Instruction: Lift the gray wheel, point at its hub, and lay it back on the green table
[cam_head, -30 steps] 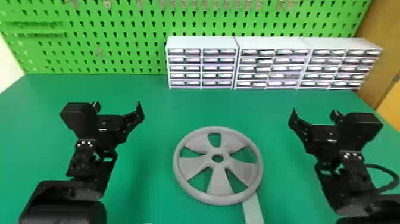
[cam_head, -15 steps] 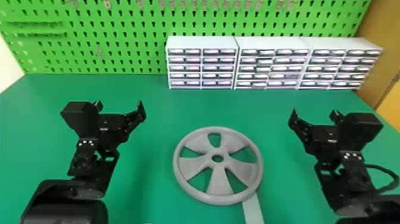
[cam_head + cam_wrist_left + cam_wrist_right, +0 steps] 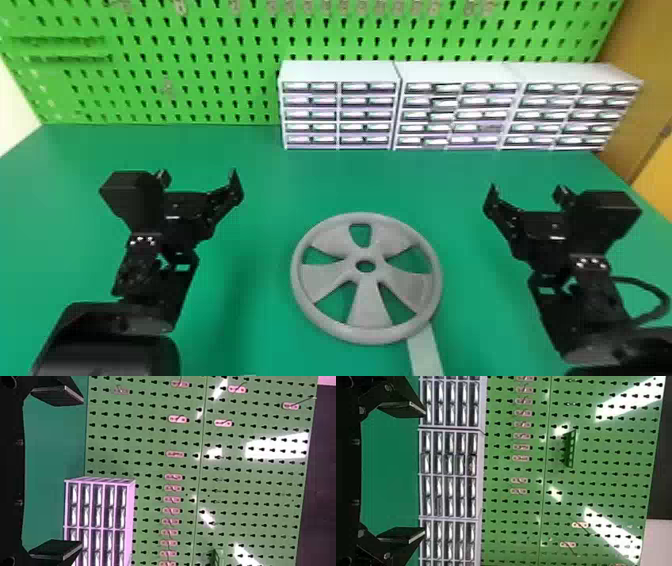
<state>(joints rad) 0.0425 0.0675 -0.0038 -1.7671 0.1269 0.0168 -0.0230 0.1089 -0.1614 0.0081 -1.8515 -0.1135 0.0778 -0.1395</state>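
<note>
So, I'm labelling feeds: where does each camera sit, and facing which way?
Head view: on the head, looking forward-down at the gray wheel; plus left end effector, right end effector.
Left wrist view: on that wrist, facing the pegboard; own fingers show.
Right wrist view: on that wrist, facing likewise; own fingers show.
Wrist views share pegboard, drawers.

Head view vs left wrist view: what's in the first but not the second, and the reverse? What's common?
Head view: gray wheel flat on the table, pale strip at its near rim, right gripper open to its right.

Left wrist view: bright glare patches on the pegboard, dark area past its edge.

Both: left gripper open, green table, drawer cabinets, green pegboard.
</note>
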